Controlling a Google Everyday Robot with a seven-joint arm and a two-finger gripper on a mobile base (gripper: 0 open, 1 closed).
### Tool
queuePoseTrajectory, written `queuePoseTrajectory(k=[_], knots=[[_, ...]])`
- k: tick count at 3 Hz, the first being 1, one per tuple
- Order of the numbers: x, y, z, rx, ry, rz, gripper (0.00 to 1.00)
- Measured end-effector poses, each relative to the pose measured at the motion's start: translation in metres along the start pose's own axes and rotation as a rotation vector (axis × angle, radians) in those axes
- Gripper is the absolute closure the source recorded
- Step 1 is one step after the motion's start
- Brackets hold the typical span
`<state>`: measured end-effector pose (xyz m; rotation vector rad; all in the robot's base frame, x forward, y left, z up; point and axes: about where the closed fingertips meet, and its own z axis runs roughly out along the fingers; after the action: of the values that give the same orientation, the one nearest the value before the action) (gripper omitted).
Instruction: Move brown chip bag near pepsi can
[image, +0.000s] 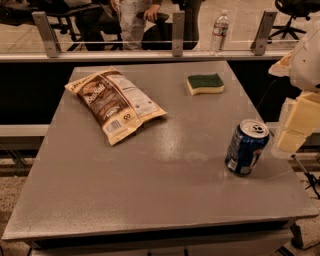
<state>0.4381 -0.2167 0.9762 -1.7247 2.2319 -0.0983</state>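
1. We see a flat grey table (150, 195) with a matte, faintly speckled top filling most of the camera view.
2. The brown chip bag (115, 104) is a flat, crinkly snack packet with white script lettering, pale yellow edges and a white nutrition panel. It lies on the back-left part of the table, set diagonally with one end towards the far left corner and the other pointing at the middle.
3. The pepsi can (246, 147) is a small blue aluminium drink can with a silver top and pull tab. It stands on its base near the right edge of the table, towards the front, well apart from the bag, with bare tabletop between the two.
4. A rectangular sponge (205, 83), green on top and yellow underneath, rests on the back-right part of the table, clear of both bag and can.
5. The gripper (295, 127), made of cream-coloured blocks hanging below a white arm section, sits at the right edge of the view, just beside the can on its right. A thin gap shows between them, so they are not touching.
6. The gripper holds nothing that we can see, and we cannot tell whether it is spread or closed, since part of it is cut off by the edge of the view.
7. Beyond the table runs a low glass rail with upright metal posts (177, 32). A clear plastic water bottle (219, 31) with a white cap stands behind it, near a person (135, 17).
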Motion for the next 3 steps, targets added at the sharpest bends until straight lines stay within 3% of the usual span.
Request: queuePoseTrajectory(k=[1, 2, 3], knots=[[0.000, 0.000, 0.000, 0.001, 0.000, 0.000, 0.00], [-0.019, -0.008, 0.004, 0.013, -0.026, 0.006, 0.00], [-0.058, -0.034, 0.014, 0.032, -0.072, 0.015, 0.00]])
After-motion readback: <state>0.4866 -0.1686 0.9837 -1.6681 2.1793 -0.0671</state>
